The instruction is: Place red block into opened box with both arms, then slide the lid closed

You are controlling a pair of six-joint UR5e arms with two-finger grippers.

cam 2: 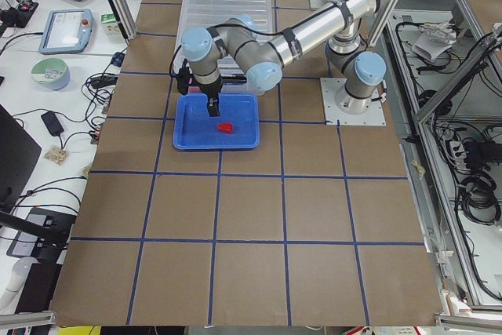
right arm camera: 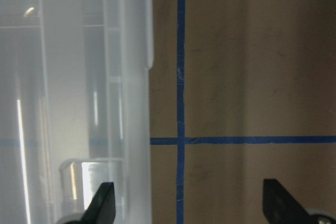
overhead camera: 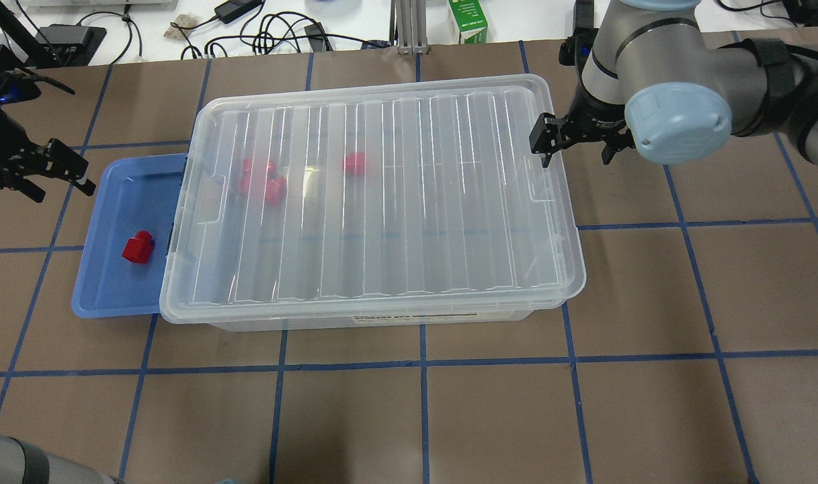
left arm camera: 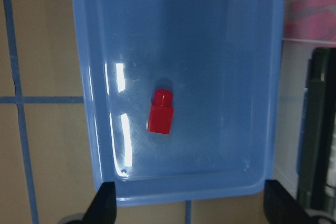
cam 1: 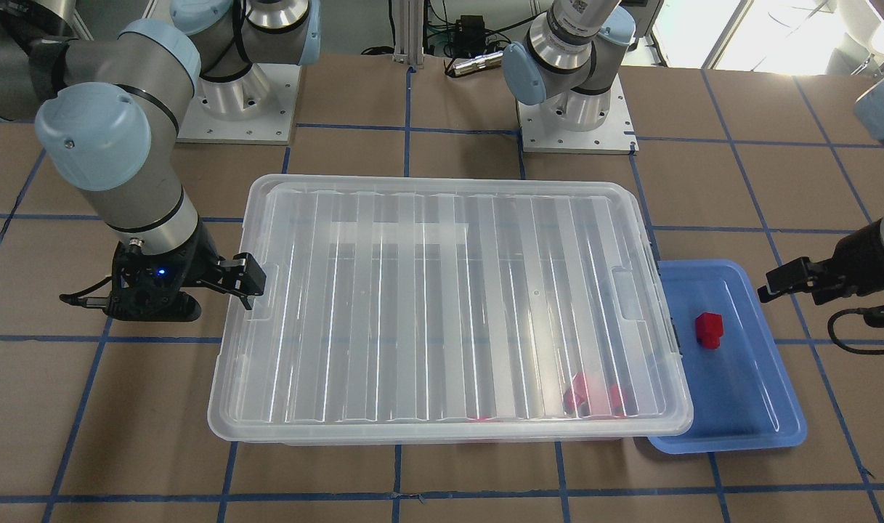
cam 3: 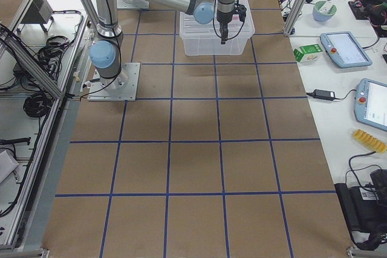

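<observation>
**Lid on box, 1 block in tray**

Front view: the glossy red block (cam 1: 709, 329) lies in the smooth blue tray (cam 1: 747, 414), beside the ribbed clear lid (cam 1: 449, 290). Overhead: that lid covers the translucent box (overhead camera: 382, 321). The left claw (overhead camera: 52, 176) and right claw (overhead camera: 575, 149) gape empty over the brown worktop (overhead camera: 489, 417).

A small bright red plastic block (left arm camera: 159, 112) lies near the middle of a shallow blue plastic tray (left arm camera: 86, 129), stub toward the view's top. The left gripper (left arm camera: 191, 205) shows black fingertips (left arm camera: 105, 204) wide apart at the bottom corners. A clear plastic box (left arm camera: 291, 77) edges the tray's right side.
</observation>
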